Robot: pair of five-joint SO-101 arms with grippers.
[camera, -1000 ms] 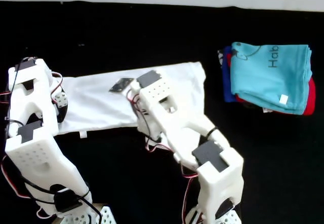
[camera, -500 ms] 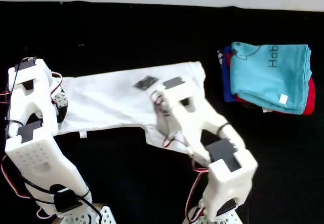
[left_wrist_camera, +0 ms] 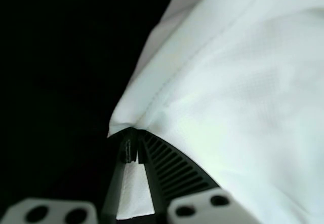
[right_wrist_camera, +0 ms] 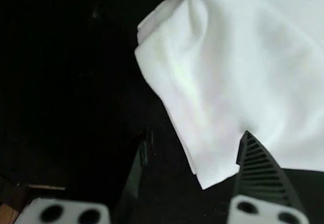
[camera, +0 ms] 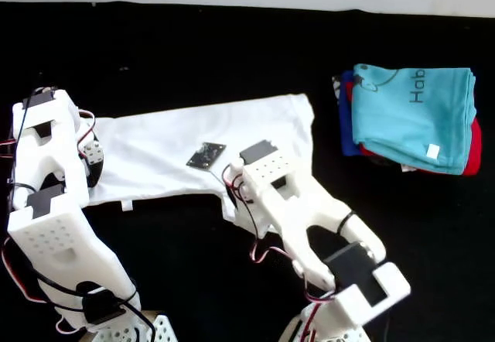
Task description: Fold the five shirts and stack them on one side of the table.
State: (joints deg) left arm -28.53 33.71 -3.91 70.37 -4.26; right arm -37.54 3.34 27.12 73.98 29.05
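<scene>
The white shirt (camera: 178, 145) lies spread across the table (camera: 193, 56), left of centre. The folded stack (camera: 414, 117) sits by the right edge. The left gripper (left_wrist_camera: 134, 135) has its jaws closed on the shirt's left end. The right gripper (right_wrist_camera: 196, 137) hangs with jaws apart over the shirt's near corner. Closing there may catch one layer or nothing, skewing the fold. Over the last second the right arm has drawn back from mid-shirt to the near hem.

The left arm (camera: 54, 237) and the right arm (camera: 305, 206) are blocky white shells with black servo blocks at the joints, perforated grid panels, thin red, black and white cables (camera: 249, 222) looping between segments, and ribbed black jaws on white mounts with round holes.
</scene>
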